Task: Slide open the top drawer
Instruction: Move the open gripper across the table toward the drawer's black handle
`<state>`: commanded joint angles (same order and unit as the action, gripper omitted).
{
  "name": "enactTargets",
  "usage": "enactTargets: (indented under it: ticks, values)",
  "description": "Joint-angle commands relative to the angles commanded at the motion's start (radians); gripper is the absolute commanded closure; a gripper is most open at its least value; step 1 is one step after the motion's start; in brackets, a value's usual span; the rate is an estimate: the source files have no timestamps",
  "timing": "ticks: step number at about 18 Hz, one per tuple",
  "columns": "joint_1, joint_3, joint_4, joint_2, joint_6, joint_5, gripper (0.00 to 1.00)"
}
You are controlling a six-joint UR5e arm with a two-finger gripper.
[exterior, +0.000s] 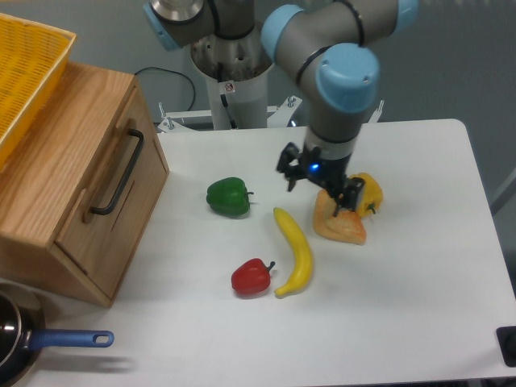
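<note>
The top drawer [103,211] is the light oak front panel of the wooden cabinet at the left, and it sits flush and closed. Its long black bar handle [118,172] runs diagonally down the panel. My gripper [319,186] hangs over the middle of the table, far to the right of the handle. Its two black fingers are spread open with nothing between them. It hovers high above the orange pastry [339,222] and beside the yellow pepper [369,192].
A green pepper [228,197], a banana [293,251] and a red pepper [251,277] lie between the gripper and the cabinet. A yellow mesh basket [26,71] rests on the cabinet top. A blue-handled pan [48,342] sits at the front left.
</note>
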<state>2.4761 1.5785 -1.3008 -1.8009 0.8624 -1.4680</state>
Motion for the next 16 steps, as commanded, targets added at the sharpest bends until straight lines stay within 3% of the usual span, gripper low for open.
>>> enactTargets:
  ticks: [5,11,16]
  values:
    - [-0.115,-0.005,-0.012,0.0,-0.173,0.0,0.0]
    - [-0.15,-0.017,-0.024,0.005,-0.328,0.021,0.0]
    - [-0.207,-0.017,-0.055,0.009,-0.368,0.023,0.0]
